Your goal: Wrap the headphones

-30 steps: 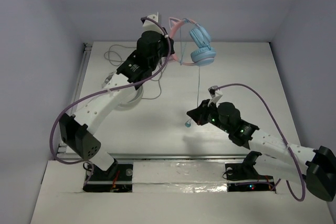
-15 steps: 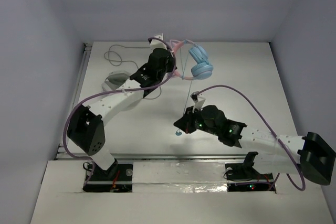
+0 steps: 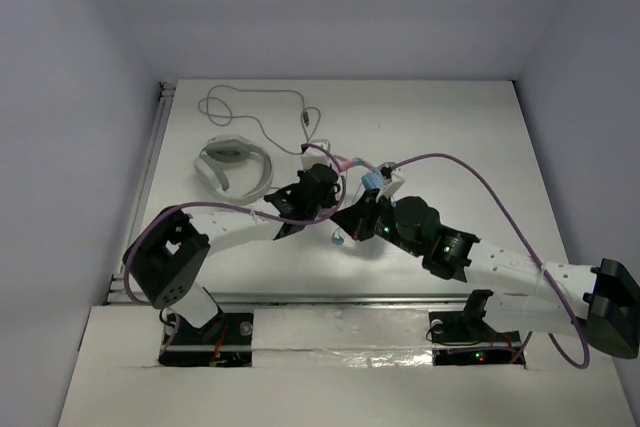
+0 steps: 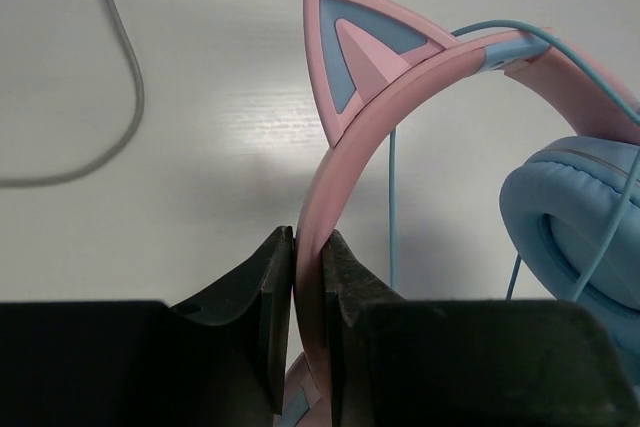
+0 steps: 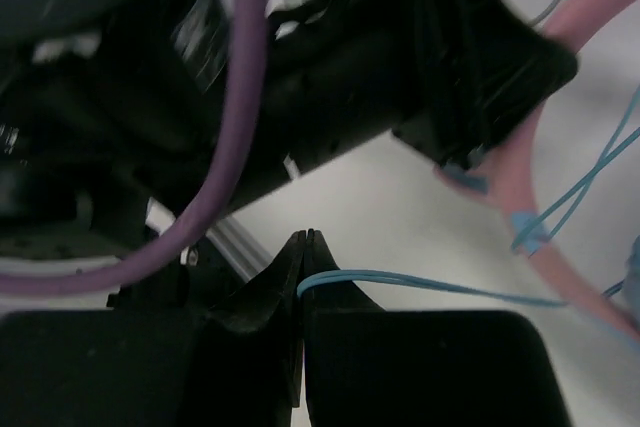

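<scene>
While left tool clamps the headphones, right tool pinches their cable.

From above, the light is bright and even. The white table glows, the walls pick up a lilac tint, and only soft, faint shadows sit under the arms. Everything there looks crisp.

On the left wrist camera, a washed-out patch of reflection spreads over the table beside the headphones, whose pink band is sharp. The fingers of the left gripper go near-black, their detail lost in shade. The loose grey cable is slightly soft.

The right wrist view is dim and smeary. The purple cable and the black left arm are out of focus. The right gripper is a dark silhouette, and the light-blue cable reads fairly clearly.
</scene>
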`<state>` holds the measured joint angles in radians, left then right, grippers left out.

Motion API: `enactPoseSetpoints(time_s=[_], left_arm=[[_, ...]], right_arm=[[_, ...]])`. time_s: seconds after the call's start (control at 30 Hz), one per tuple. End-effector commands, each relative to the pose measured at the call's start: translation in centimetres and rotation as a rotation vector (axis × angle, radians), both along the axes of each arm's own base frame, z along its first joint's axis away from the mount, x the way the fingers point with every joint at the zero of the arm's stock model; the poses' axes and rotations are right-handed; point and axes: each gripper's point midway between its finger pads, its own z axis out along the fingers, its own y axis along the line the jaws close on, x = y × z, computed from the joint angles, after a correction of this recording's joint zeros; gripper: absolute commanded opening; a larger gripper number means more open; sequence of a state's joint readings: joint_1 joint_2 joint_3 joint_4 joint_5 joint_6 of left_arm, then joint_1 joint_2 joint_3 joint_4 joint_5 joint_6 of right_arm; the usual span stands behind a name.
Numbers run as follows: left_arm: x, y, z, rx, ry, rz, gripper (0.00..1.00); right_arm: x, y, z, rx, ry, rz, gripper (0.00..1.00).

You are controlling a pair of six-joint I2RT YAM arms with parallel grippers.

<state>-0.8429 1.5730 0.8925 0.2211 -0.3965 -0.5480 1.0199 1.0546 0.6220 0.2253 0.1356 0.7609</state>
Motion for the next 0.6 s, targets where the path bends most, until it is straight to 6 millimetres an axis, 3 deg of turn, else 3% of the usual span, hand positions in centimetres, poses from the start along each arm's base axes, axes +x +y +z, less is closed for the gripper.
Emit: enactPoseSetpoints(time_s=[0.0, 0.23, 0.33, 0.57], left_arm=[[-0.2, -1.5, 7.6, -0.225, -0.164, 0.014, 0.00], [-4.9, -2.3, 5.7, -0.252, -0.107, -0.063, 0.00], [-5.9, -2.1, 4.8, -0.258, -0.081, -0.078, 0.00], [-7.3, -2.5, 3.3, -0.245, -0.040, -0.104, 0.00]], right_arm=[[2.4, -0.5, 5.7, 0.149, -0.086, -0.142, 0.00], [5.0, -2.0, 5.0, 0.128, -0.092, -0.315, 0.03], [5.9, -3.3, 4.8, 0.120, -0.094, -0.400, 0.04], [8.3, -6.0, 4.9, 0.154, -0.088, -0.580, 0.15]])
